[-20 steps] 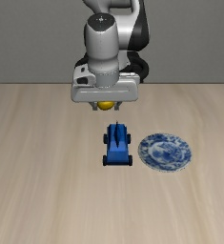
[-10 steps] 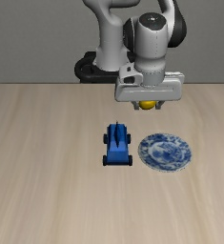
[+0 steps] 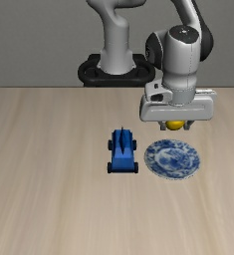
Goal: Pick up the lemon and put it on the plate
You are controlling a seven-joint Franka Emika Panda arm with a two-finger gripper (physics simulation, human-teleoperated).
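A yellow lemon [image 3: 175, 126] hangs in the air between the fingers of my gripper [image 3: 175, 126], which is shut on it. Only its lower part shows under the grey gripper body. Just below and slightly toward the exterior view's left lies the blue-and-white patterned plate [image 3: 172, 158], flat on the wooden table. The lemon is above the plate's far edge and does not touch it.
A blue toy car [image 3: 122, 150] stands on the table just left of the plate, close to its rim. The robot's black base [image 3: 116, 71] sits at the far edge of the wooden table [image 3: 49, 189].
My gripper has carried the lemon toward the exterior view's right and lower, from above the toy car to above the plate's far edge. The car and plate have not moved.
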